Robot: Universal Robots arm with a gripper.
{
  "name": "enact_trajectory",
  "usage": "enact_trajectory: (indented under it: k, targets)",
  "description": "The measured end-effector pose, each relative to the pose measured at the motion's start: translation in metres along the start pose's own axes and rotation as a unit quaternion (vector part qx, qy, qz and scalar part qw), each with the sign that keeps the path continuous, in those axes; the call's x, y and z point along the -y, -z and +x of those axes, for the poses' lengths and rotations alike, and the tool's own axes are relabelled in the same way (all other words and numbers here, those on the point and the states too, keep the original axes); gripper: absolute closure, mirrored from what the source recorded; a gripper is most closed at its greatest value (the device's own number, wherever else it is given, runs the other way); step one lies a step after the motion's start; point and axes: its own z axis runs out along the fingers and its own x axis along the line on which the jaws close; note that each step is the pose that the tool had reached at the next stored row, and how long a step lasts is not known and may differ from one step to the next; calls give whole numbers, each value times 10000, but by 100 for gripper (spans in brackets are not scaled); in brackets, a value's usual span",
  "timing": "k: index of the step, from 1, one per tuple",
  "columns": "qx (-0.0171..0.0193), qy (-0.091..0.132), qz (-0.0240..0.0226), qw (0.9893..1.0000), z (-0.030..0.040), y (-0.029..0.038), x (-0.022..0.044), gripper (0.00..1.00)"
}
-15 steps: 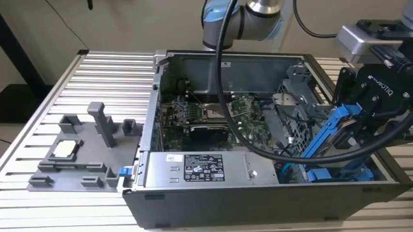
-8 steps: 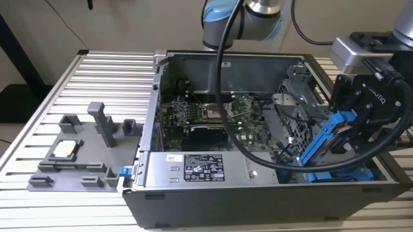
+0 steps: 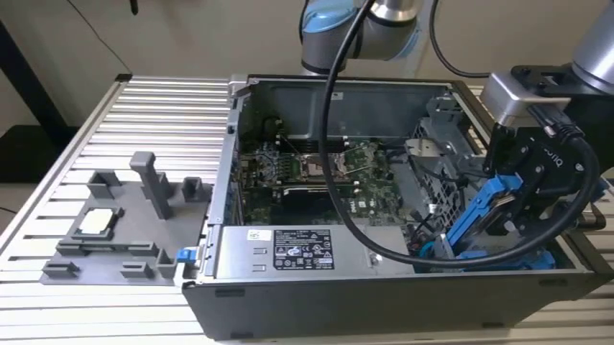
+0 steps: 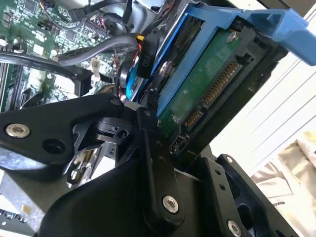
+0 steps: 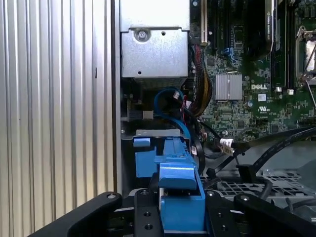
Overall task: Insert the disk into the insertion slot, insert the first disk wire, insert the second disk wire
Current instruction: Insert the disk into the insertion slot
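Looks evenly, softly lit. Has a plain beige wall [image 3: 192, 36] behind, a ribbed aluminium table [image 3: 163, 108] across the scene, a black stand leg [image 3: 29, 75] at the exterior view's left.

Setting: probably a robotics lab or test workshop. Evidence: slotted aluminium bench [image 3: 163, 108]; opened computer case [image 3: 317, 298], motherboard [image 3: 317, 169] exposed; grey parts fixture [image 3: 125, 241] on the bench; industrial arm [image 3: 360, 29] behind the case, black cables [image 3: 350, 208] trailing.

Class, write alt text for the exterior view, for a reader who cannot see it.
The gripper holds the blue-framed disk, tilted, at the end of the open computer case on the exterior view's right. The case sits on a ribbed table, beside a grey fixture.
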Motion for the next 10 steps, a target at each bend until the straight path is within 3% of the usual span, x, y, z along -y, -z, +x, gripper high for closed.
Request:
enact_trajectory:
  k: [7,10]
  targets:
    - [0,1,1,10000,0,-1,1,67]
    - [0,1,0,10000,0,-2,1,59]
